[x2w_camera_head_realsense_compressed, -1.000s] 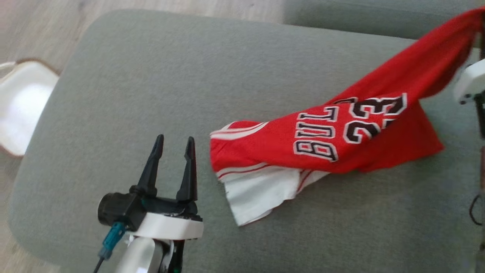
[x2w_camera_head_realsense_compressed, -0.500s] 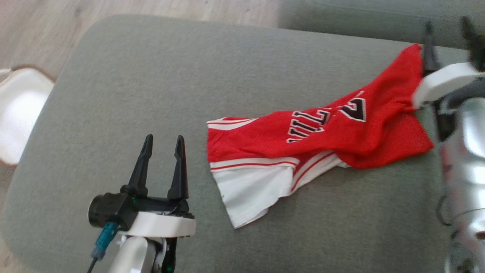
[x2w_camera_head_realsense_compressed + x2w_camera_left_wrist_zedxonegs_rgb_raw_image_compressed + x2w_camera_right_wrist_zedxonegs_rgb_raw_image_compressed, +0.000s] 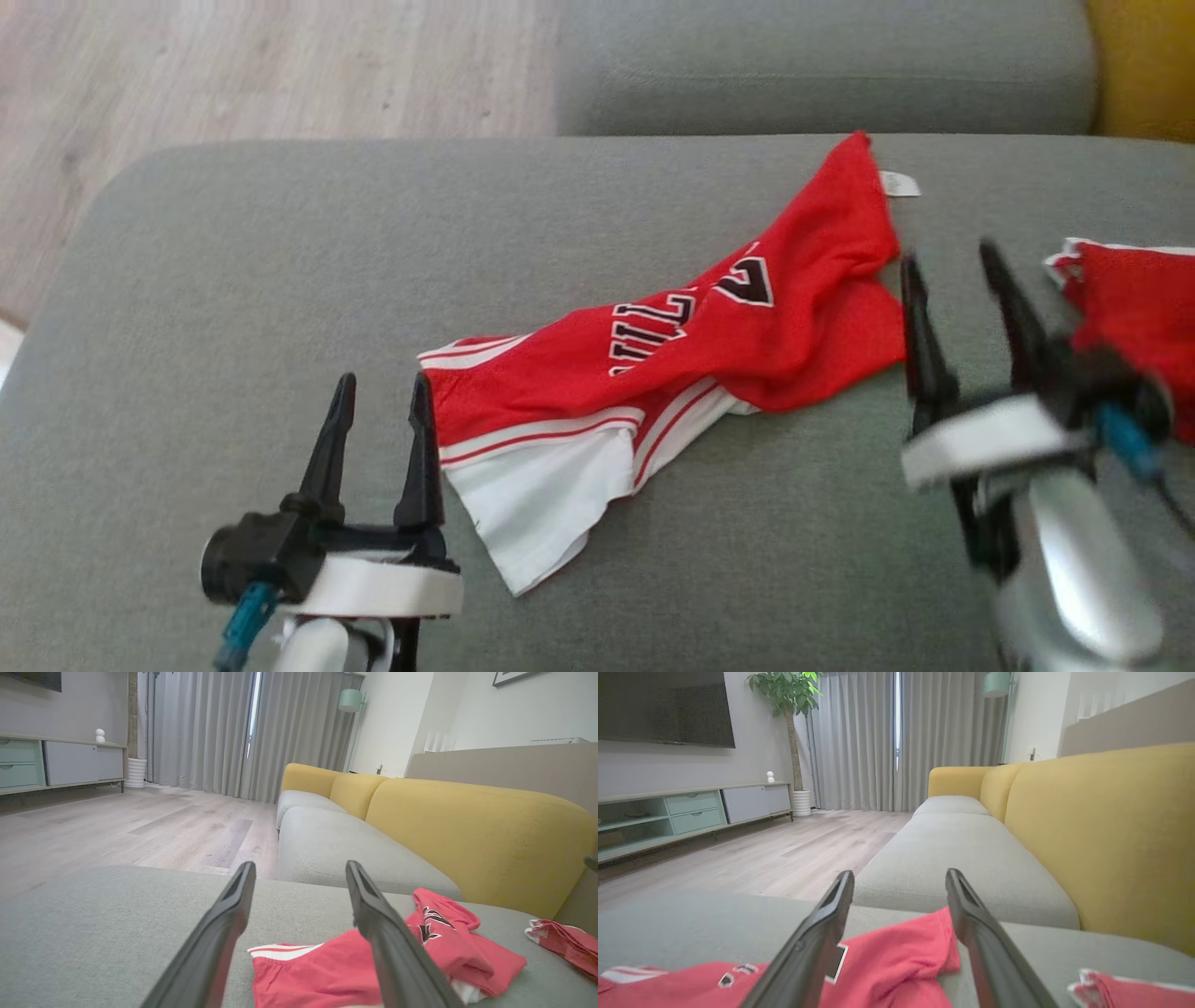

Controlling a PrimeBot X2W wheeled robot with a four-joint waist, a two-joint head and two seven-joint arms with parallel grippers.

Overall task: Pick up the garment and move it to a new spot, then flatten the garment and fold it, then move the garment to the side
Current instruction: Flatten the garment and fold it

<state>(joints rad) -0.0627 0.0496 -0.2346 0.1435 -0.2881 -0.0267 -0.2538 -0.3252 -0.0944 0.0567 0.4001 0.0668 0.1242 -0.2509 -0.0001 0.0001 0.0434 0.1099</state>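
Observation:
The garment (image 3: 709, 345) is a red jersey with white trim and black lettering. It lies crumpled in a diagonal strip across the grey cushion (image 3: 280, 280). My left gripper (image 3: 383, 381) stands open just left of its white lower end, with nothing between its fingers. My right gripper (image 3: 948, 254) is open too, beside the garment's upper right part and apart from it. The left wrist view has the garment (image 3: 308, 980) low behind my open left gripper (image 3: 300, 865). Seen from the right wrist, the red cloth (image 3: 896, 952) lies under the open right gripper (image 3: 899, 873).
A second red garment (image 3: 1134, 308) lies at the cushion's right edge, close behind my right gripper. Another grey seat cushion (image 3: 822, 65) lies beyond, with the yellow sofa back (image 3: 467, 830) to the right. Wooden floor (image 3: 233, 65) lies past the cushion's left and far edges.
My right gripper opened and let go of the garment's raised end, then drew back toward me. The garment dropped flat onto the cushion. The head camera also shifted.

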